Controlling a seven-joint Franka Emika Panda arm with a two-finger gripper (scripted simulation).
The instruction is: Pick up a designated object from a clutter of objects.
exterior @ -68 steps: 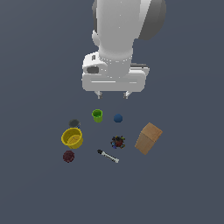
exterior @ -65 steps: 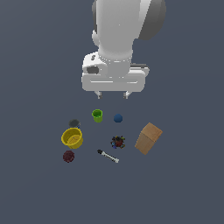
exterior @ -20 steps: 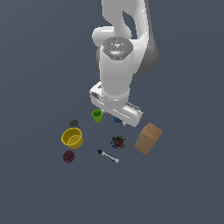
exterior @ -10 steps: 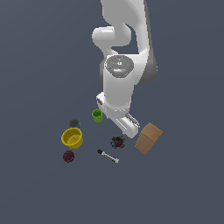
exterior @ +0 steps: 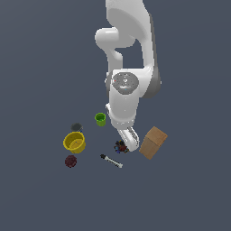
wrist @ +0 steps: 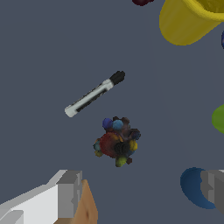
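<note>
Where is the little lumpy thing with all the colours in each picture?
Exterior view: the multicoloured lump lies on the floor at the tip of the lowered arm, between the marker and the tan box.
Wrist view: the lump sits near the middle, apart from everything, ahead of the open gripper.
Shared landmark: the black-and-white marker lies close beside it in both views.

Glossy white arm (exterior: 128, 45), rounded bulbous segments, a flat grey disc cap (exterior: 124, 81) on one joint, and blocky grey fingertips (wrist: 70, 194) on white fingers.
</note>
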